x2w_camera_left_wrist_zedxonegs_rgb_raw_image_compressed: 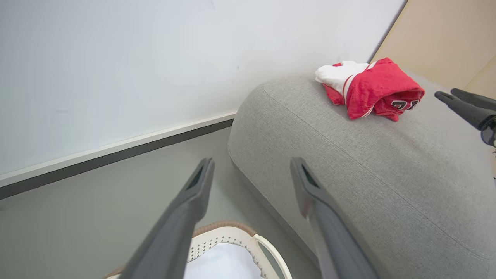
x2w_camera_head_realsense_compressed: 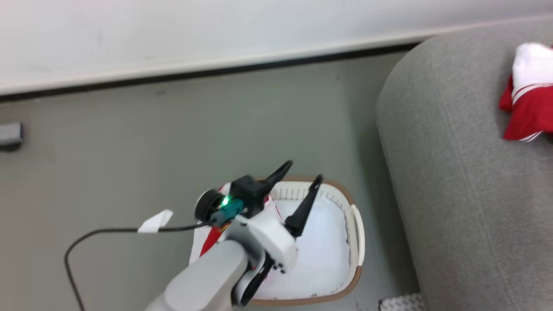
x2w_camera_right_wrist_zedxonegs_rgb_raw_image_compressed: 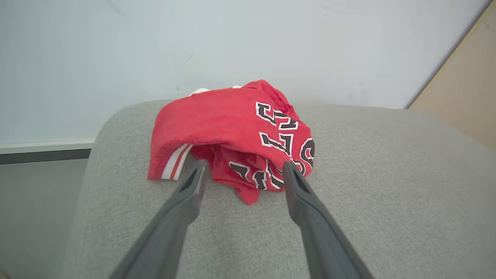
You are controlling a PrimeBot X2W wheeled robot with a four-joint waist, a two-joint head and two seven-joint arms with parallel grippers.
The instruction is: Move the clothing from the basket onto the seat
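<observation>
Head view: left hand [x2w_camera_head_realsense_compressed: 303, 170] over basket [x2w_camera_head_realsense_compressed: 341, 190]; right wrist: clothing [x2w_camera_right_wrist_zedxonegs_rgb_raw_image_compressed: 232, 128] lettering.

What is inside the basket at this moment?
The basket visibly holds plain white fabric. A bit of red-and-white fabric shows at its left edge, mostly covered by the left arm, which also hides the near-left interior.

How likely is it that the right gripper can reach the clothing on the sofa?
Probably yes: the right gripper is open, tips at the near edge of the clothing on the sofa, nothing between them.
</observation>
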